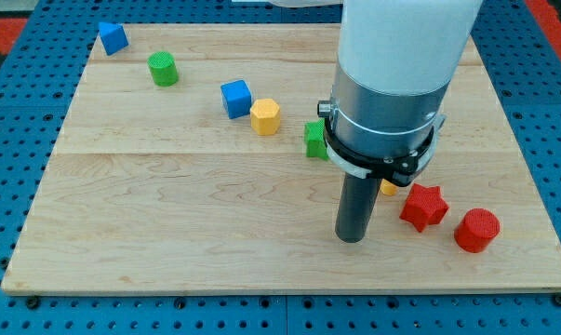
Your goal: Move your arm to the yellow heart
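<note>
1. My tip (352,239) rests on the counter (168,214), low and right of centre. This arm carries no fingers, only the rod, so nothing spreads, presses or pinches.

2. A small sliver of yellow (389,187) shows just to the view's right of the rod, under the arm's collar and just left of the red star (422,206). I judge this to be the yellow heart, but most of it is hidden by the arm, so its shape and any long axis cannot be told.

3. The relation that matters: the sliver lies to the view's right of my tip and at least as far toward the view's top, close by. Whether the rod touches it cannot be told.

4. If that reading is right, the coming move is a short slide to the view's right and at least as much up. The arm looks nearly there.

5. Risk: the red star sits just beyond the yellow piece, with the red cylinder (476,230) further right. Too long a slide would likely shove the heart into the star.

6. The other yellow block, a hexagon (265,116), sits well apart toward the top left, beside the blue cube (235,98); it is not the target.

7. A green block (315,140) peeks out at the arm's left edge. The green cylinder (163,69) and a second blue block (113,37) lie far off at top left.
</note>
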You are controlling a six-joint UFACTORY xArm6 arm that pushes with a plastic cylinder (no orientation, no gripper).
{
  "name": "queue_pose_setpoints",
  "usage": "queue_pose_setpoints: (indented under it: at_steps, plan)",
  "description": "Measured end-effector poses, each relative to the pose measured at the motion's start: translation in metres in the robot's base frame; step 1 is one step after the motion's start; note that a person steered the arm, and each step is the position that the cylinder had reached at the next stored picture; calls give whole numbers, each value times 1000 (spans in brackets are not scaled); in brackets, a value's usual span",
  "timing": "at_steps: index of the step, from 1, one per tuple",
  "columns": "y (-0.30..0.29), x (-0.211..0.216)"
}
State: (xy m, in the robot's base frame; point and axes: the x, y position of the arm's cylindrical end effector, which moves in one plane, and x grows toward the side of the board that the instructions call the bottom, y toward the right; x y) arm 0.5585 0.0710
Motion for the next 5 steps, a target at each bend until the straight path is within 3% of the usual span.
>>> queue_pose_setpoints:
  at_steps: [4,5]
  plan:
    - [-12,-49]
    - [17,-56]
